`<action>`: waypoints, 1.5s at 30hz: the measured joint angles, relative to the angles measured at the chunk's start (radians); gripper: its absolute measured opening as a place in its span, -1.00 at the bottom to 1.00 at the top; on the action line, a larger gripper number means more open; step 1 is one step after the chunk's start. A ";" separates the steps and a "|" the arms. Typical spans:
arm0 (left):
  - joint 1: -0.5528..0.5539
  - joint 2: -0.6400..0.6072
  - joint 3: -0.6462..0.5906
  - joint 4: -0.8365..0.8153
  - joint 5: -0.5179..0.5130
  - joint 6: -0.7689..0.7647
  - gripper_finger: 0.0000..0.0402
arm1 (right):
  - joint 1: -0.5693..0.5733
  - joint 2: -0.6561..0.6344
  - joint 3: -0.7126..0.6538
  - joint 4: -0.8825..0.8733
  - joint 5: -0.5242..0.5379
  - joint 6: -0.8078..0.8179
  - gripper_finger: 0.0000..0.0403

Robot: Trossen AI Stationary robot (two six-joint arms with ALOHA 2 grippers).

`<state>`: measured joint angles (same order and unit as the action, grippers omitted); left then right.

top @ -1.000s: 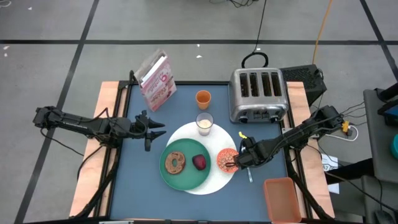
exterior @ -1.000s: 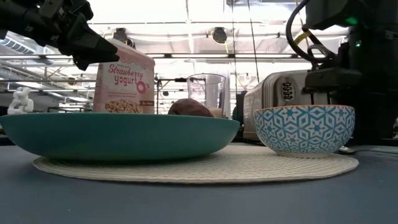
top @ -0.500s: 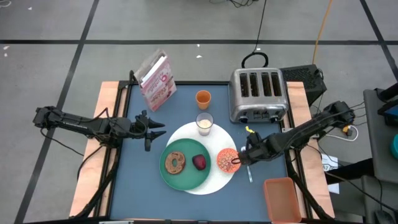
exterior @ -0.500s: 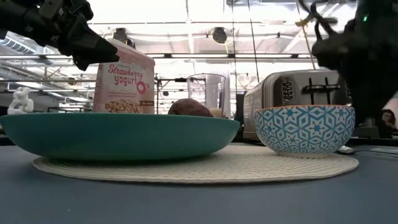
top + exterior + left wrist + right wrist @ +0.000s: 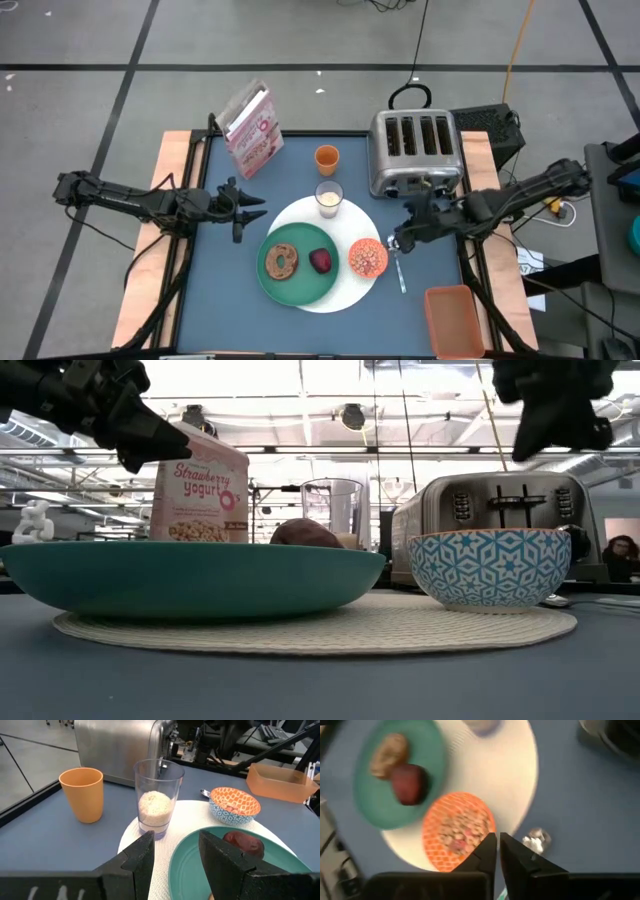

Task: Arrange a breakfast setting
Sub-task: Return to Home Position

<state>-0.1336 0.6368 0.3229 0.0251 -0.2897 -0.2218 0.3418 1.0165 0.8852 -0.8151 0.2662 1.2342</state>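
Note:
A green plate with a brown bagel and a dark-red fruit rests on a larger white disc. The small orange bowl, holding cereal, and the clear glass stand on the disc's rim. The orange cup and the pink cereal box stand farther back. The metal spoon lies flat on the table to the right of the bowl. My right gripper hovers shut and empty above the spoon's far end. My left gripper waits open to the left of the disc.
A silver toaster stands at the far right, close behind my right arm. An orange tray sits at the near right corner. Bare blue table lies at the near left.
My right gripper has drawn back from the orange bowl's right rim toward the table's right and far edges and has risen. The spoon and the bowl stay where they were.

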 joint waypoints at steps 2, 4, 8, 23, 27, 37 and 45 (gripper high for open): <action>0.000 -0.003 0.000 0.006 0.000 0.002 -0.21 | -0.011 -0.038 0.000 0.028 0.001 -0.085 -0.96; 0.000 -0.016 0.000 0.008 0.002 0.022 -0.21 | -0.020 -0.074 0.000 0.063 0.001 -0.179 -0.99; 0.000 -0.079 0.000 0.010 0.036 0.081 -0.21 | -0.039 -0.149 0.000 0.131 0.000 -0.352 -0.98; 0.010 -0.320 0.000 -0.035 0.066 0.316 -0.21 | -0.125 -0.387 0.000 0.157 0.000 -0.659 -1.00; 0.041 -0.373 0.000 -0.067 0.065 0.343 -0.21 | -0.144 -0.423 0.000 0.157 0.000 -0.727 -1.00; 0.134 -0.527 0.000 -0.251 0.064 0.329 -0.21 | -0.166 -0.461 0.000 0.151 -0.001 -0.778 -1.00; 0.146 -0.592 -0.043 -0.291 0.078 0.288 -0.21 | -0.166 -0.461 0.000 0.151 -0.005 -0.813 -1.00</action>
<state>0.0128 0.0447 0.2800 -0.2659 -0.2117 0.0659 0.1761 0.5552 0.8856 -0.6643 0.2615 0.4217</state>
